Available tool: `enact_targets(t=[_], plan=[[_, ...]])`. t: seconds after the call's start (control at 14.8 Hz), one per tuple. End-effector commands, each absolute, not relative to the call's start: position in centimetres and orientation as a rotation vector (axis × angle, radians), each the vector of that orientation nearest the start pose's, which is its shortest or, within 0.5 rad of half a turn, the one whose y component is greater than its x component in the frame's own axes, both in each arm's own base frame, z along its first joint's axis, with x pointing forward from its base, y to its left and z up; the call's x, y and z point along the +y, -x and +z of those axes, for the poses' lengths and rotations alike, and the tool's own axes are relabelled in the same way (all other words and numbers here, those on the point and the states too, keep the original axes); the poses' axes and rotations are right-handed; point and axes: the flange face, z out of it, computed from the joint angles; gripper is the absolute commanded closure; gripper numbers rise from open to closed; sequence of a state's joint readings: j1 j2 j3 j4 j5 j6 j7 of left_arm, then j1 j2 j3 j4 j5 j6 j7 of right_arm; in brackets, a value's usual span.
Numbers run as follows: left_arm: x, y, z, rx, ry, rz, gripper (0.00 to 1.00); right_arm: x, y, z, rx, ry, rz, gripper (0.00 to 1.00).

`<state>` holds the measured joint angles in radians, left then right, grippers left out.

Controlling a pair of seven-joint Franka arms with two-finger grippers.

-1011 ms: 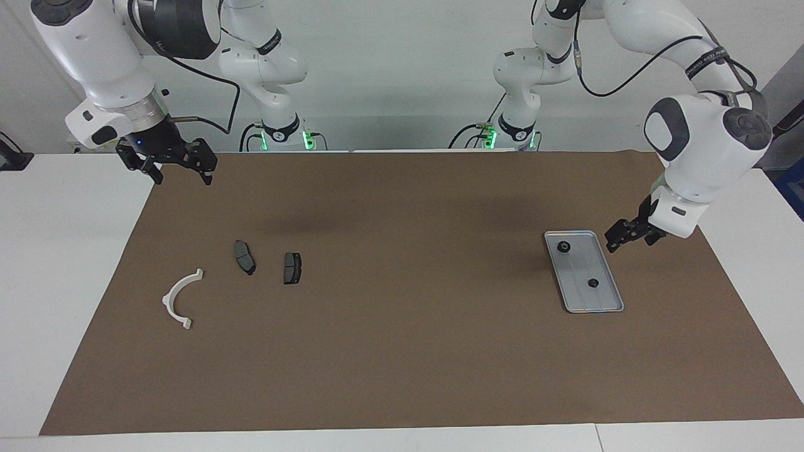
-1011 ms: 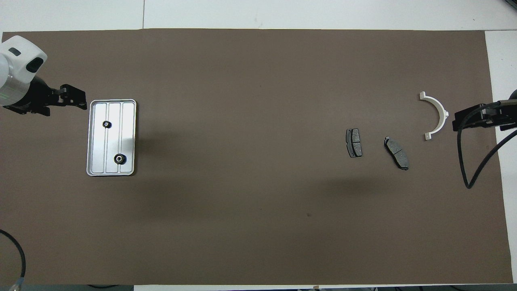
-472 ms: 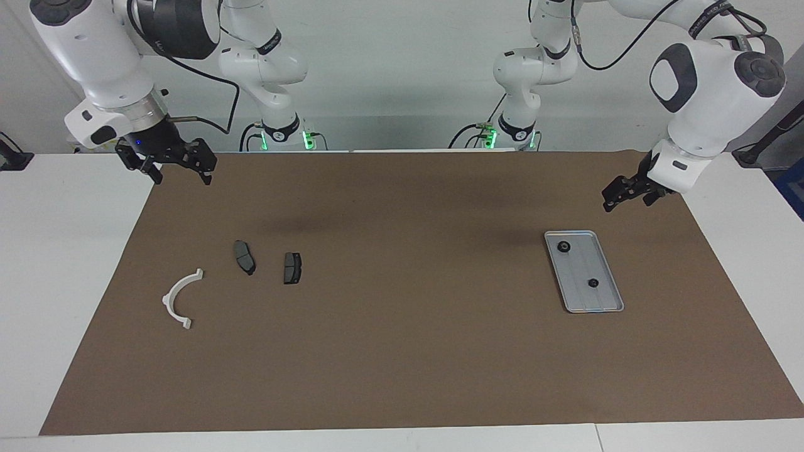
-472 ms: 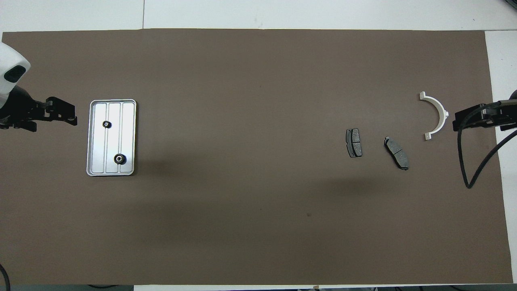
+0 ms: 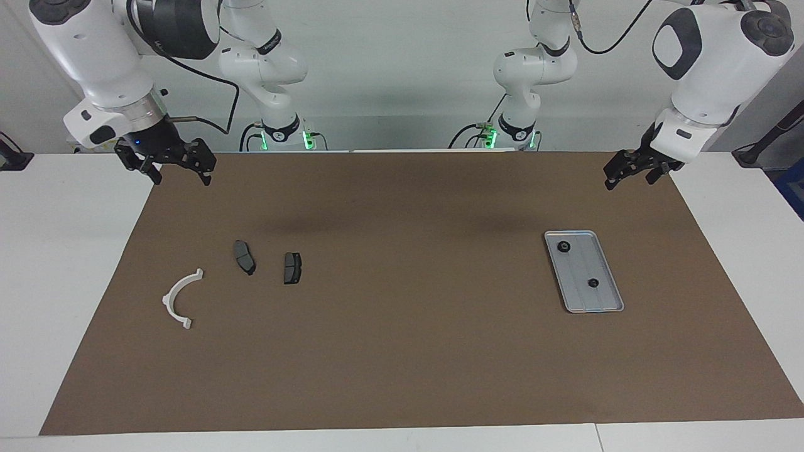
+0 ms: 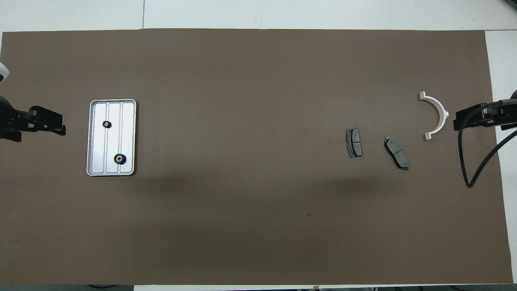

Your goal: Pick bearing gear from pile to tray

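Bearing gears: two sit in the tray [image 6: 93,139], one [image 6: 106,124] farther from me than the other [image 6: 119,159]. Overhead view shows the tray's grooves and my claw tips. Facing view shows both arms raised: left claw [image 5: 619,173] over the mat's edge, open, empty; right claw [image 5: 181,171] open, empty, waiting, above the plates [image 5: 244,257] and arc [image 5: 178,299].
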<state>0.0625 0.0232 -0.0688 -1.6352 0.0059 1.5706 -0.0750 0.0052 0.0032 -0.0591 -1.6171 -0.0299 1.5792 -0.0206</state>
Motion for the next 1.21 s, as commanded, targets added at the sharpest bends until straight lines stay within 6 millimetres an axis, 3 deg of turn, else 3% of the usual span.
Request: enact_targets(t=[0.0, 1.15], plan=[[-0.5, -54.9, 58.1, -0.096, 3.135, 0.166, 0.00, -3.4, -55.1, 60.1, 0.032, 3.167, 0.038, 0.00], [-1.2, -54.0, 58.5, -0.082, 3.133, 0.154, 0.00, -4.4, -55.0, 60.2, 0.059, 3.165, 0.041, 0.00]])
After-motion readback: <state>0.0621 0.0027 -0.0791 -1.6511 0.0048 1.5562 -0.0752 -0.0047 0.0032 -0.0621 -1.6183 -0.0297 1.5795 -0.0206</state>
